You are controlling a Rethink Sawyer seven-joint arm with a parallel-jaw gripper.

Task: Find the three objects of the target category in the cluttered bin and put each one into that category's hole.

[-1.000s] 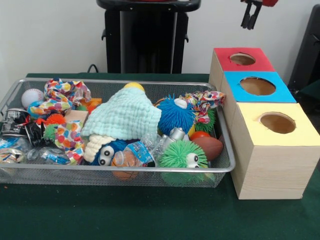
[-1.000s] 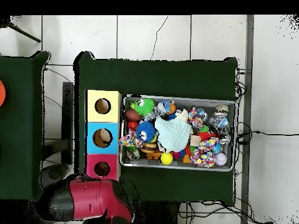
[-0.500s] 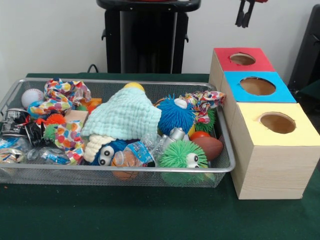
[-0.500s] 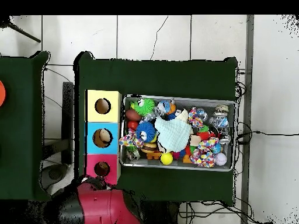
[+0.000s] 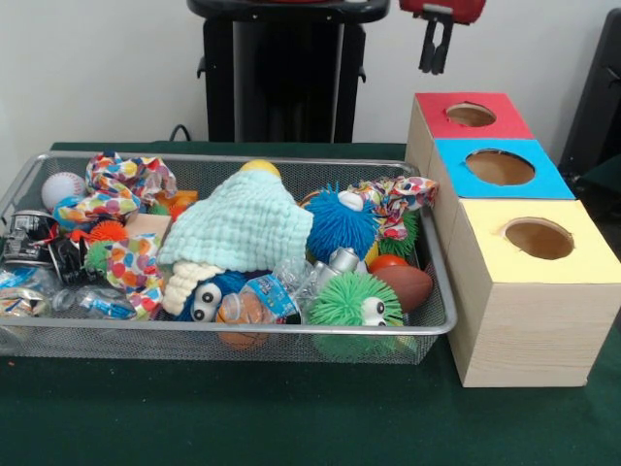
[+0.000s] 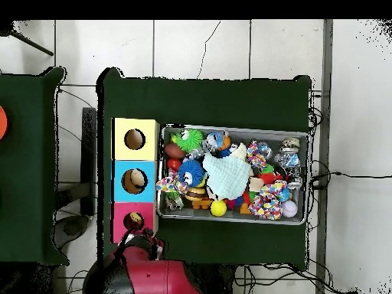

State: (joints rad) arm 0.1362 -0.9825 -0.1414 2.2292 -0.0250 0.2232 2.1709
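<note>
The bin is a silver wire-mesh tray on the green table, heaped with toys. It also shows in the overhead view. On the heap lie a mint cloth, a blue spiky ball, a green spiky ball, a brown football, a baseball and a yellow ball. Beside the bin stand a red box, a blue box and a yellow box, each with a round hole. My gripper hangs high behind the red box, closed and empty.
Spotted cloths and crumpled plastic bottles lie at the bin's left end. The black pedestal stands behind the bin. In the overhead view the red arm sits by the red box.
My gripper has moved left in the front view, from behind the right half of the red box to its left back corner. In the overhead view the arm swung right. The toys have not moved.
</note>
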